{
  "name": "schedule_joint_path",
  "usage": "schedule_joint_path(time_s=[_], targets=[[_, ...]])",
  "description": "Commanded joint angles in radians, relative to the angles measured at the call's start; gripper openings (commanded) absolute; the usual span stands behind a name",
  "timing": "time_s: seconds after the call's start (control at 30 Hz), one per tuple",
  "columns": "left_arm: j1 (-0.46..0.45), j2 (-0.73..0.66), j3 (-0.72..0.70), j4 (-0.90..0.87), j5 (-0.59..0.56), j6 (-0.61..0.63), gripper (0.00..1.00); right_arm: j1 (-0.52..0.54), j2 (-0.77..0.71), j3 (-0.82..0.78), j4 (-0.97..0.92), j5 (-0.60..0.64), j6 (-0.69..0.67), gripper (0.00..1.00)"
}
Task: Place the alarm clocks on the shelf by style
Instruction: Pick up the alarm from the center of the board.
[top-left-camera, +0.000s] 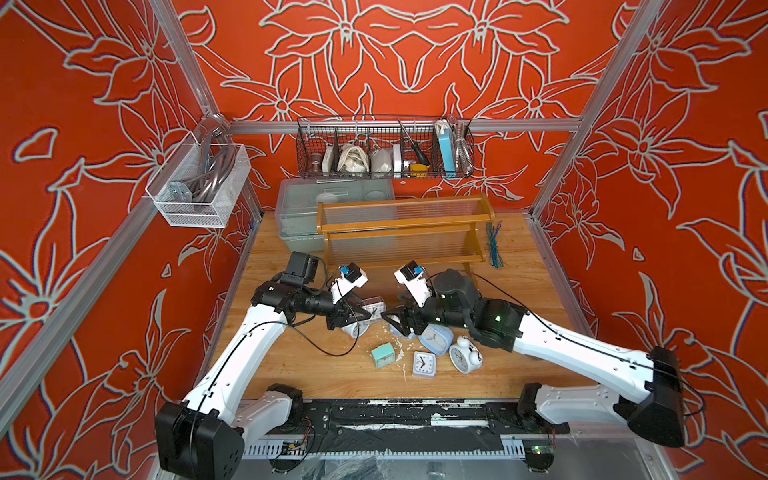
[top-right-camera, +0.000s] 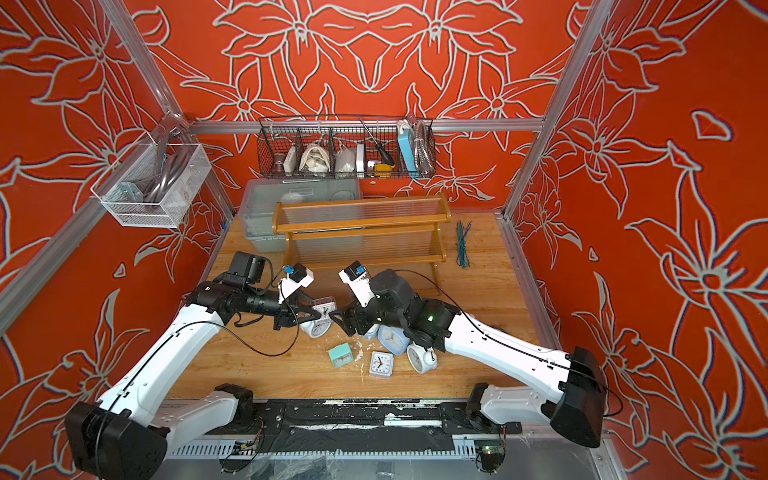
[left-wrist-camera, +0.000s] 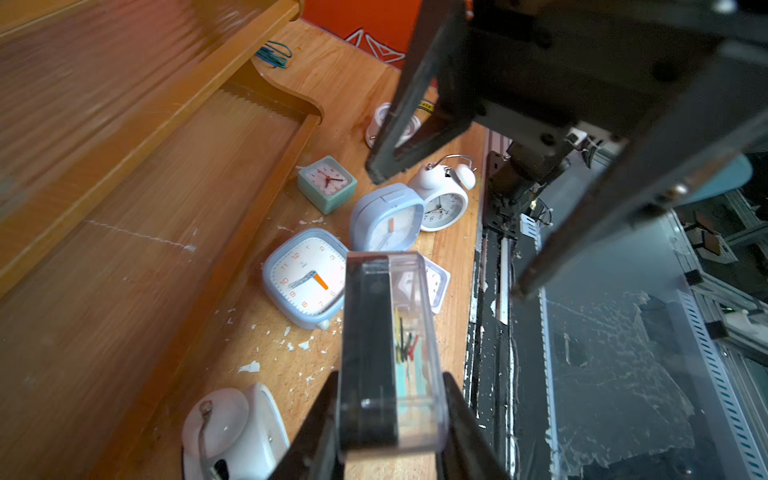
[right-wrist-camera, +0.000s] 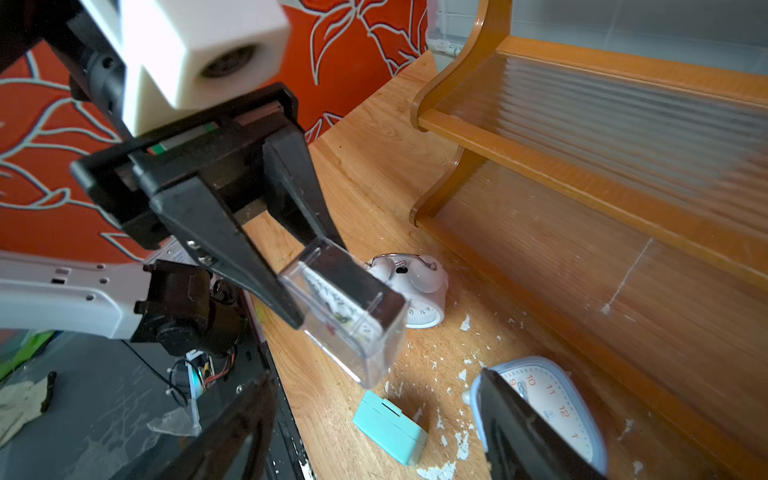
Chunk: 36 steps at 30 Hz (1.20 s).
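Your left fingers (right-wrist-camera: 249, 270) are clamped on the clear-cased clock (left-wrist-camera: 374, 332)
You've got it held above the desk (top-left-camera: 291, 365) in front of the shelf (top-left-camera: 399, 224); right fingers (left-wrist-camera: 399, 120) spread wide, the clock at their tips. Wrist views show that, top views barely.

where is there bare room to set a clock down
The shelf tiers are bare; the table is free around the green wires by the shelf's right end, and front left by the left arm. Crowded: mid-table, clocks beneath the right gripper and the left gripper, holding a clear clock.
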Motion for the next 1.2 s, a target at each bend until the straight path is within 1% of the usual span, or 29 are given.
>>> schedule_joint_path(time_s=[0.0,0.1,0.2,0.27,0.3,0.5,0.8,1.0,1.17], targets=[[-0.007,-0.019,0.021,-0.065,0.089,0.087,0.00,-0.054,-0.052,-0.037,0.019,-0.198,-0.201,0.76],[-0.010,-0.016,0.014,-0.081,0.113,0.112,0.00,-0.081,-0.071,-0.057,0.043,-0.339,-0.285,0.73],[-0.011,-0.015,0.011,-0.092,0.132,0.118,0.00,-0.087,-0.066,-0.057,0.049,-0.434,-0.361,0.71],[-0.013,-0.014,0.010,-0.098,0.146,0.118,0.00,-0.089,-0.047,-0.048,0.058,-0.489,-0.384,0.70],[-0.013,-0.013,0.010,-0.100,0.152,0.146,0.00,-0.089,-0.034,-0.040,0.062,-0.509,-0.387,0.70],[-0.014,-0.014,0.009,-0.105,0.172,0.150,0.00,-0.095,0.045,0.019,0.056,-0.542,-0.389,0.66],[-0.017,-0.013,0.000,-0.109,0.172,0.161,0.00,-0.102,0.152,0.067,0.103,-0.588,-0.313,0.56],[-0.019,-0.013,0.004,-0.113,0.173,0.159,0.00,-0.108,0.168,0.064,0.120,-0.609,-0.295,0.42],[-0.019,-0.012,0.004,-0.115,0.179,0.158,0.00,-0.123,0.149,0.048,0.129,-0.624,-0.279,0.32]])
